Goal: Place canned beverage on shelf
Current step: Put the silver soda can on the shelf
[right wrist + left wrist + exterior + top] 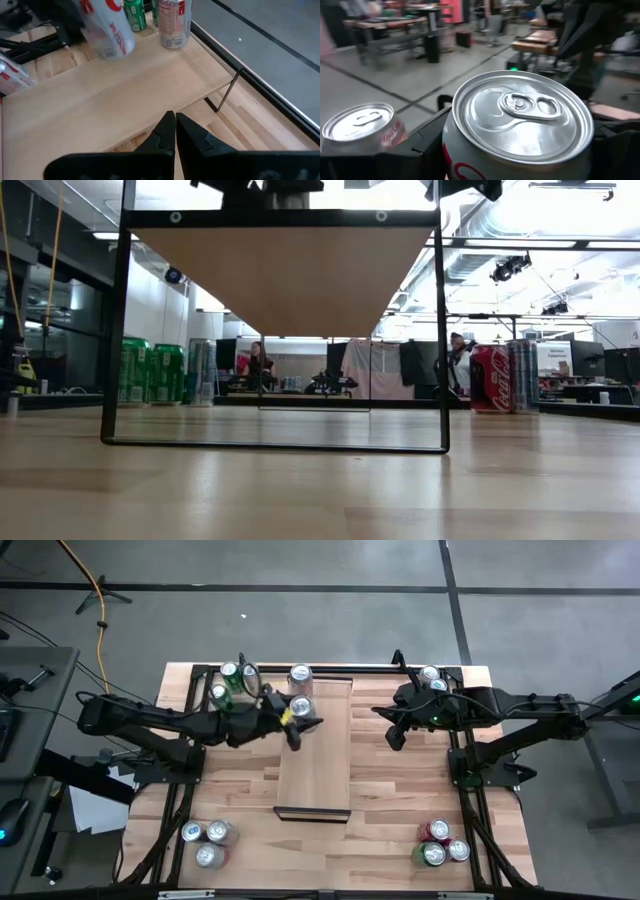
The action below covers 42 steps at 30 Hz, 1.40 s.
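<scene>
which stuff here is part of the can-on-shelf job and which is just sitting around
In the job:
- shelf
- silver can being released by left pincer
- can already on shelf

Lying about:
- green cans
- near-left cans
- near-right cans
- right pincer, shut, idle

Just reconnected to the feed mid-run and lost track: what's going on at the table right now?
The left end effector is over the far end of the shelf, letting go of a silver can. One can already stands at the shelf's far edge. The right end effector is shut and empty, waiting beside the shelf. More cans sit in clusters at the table's corners, such as the near-left group.
</scene>
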{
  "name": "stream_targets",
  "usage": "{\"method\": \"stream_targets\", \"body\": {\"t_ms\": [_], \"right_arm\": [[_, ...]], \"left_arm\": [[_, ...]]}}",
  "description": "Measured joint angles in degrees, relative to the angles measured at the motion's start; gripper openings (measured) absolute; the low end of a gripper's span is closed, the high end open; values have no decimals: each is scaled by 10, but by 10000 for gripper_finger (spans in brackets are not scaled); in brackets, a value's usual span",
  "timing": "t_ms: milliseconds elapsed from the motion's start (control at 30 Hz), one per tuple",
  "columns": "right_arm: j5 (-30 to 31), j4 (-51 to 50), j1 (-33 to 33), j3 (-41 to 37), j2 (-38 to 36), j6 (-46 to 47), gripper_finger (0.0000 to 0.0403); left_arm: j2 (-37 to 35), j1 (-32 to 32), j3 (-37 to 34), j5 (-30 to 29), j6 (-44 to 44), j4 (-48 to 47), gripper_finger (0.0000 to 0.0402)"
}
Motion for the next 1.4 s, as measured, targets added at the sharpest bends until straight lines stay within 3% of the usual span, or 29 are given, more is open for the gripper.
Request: {"method": "stream_targets", "body": {"t_ms": [200,333,1400], "right_arm": [[2,-1,0,0,0,-6,0],[2,-1,0,0,0,-11,0],[2,-2,0,0,0,2,0]], "left_arm": [[59,-40,20,-156,-21,0,243],[93,-49,21,-201,-34,-1,244],[119,-50,23,-120,-60,-8,248]]}}
